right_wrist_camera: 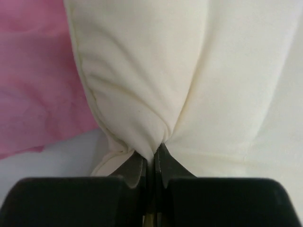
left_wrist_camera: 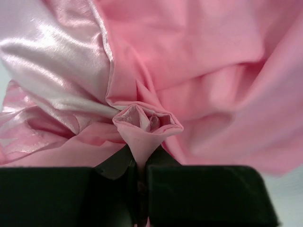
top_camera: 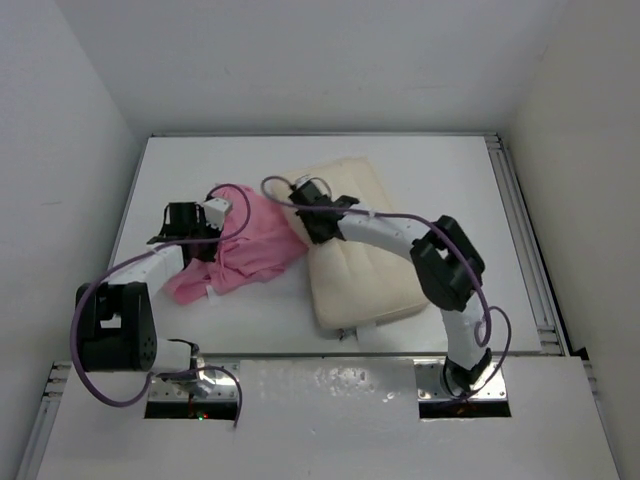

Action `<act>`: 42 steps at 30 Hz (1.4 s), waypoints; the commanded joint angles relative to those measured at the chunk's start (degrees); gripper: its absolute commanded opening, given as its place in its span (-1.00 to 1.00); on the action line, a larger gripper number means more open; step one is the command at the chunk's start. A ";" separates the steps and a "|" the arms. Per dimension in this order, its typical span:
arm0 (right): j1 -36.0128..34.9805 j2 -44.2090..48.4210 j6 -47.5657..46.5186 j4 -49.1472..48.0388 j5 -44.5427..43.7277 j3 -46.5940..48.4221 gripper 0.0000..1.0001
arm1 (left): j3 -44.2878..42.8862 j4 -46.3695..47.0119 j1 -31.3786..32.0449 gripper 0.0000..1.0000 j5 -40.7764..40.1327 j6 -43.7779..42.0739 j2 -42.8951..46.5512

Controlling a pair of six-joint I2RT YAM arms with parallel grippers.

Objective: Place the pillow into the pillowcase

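The cream-white quilted pillow [top_camera: 360,270] lies lengthwise in the middle of the table. The crumpled pink satin pillowcase [top_camera: 245,245] lies against its left side. My left gripper [top_camera: 200,228] is shut on a bunched fold of the pillowcase [left_wrist_camera: 142,137] at its left edge. My right gripper [top_camera: 315,222] is shut on a pinched fold of the pillow [right_wrist_camera: 142,94] near its far left edge, beside the pillowcase [right_wrist_camera: 33,80].
The white table [top_camera: 450,180] ends at a metal rail [top_camera: 525,240] on the right and white walls all round. A purple cable [top_camera: 255,190] loops over the pillowcase. A small white tag [top_camera: 345,332] sticks out at the pillow's near corner.
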State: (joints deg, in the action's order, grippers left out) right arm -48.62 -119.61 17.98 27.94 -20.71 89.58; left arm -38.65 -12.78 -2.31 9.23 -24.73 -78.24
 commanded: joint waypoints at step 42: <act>13.19 10.09 13.65 -33.56 24.94 3.70 -1.00 | -48.89 -18.07 10.66 0.99 29.82 1.97 -0.69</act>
State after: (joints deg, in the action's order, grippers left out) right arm -38.76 -112.60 24.77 -2.81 8.91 94.76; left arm -88.31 -29.87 7.88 39.59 -21.15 -79.53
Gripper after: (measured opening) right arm 0.015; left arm 0.942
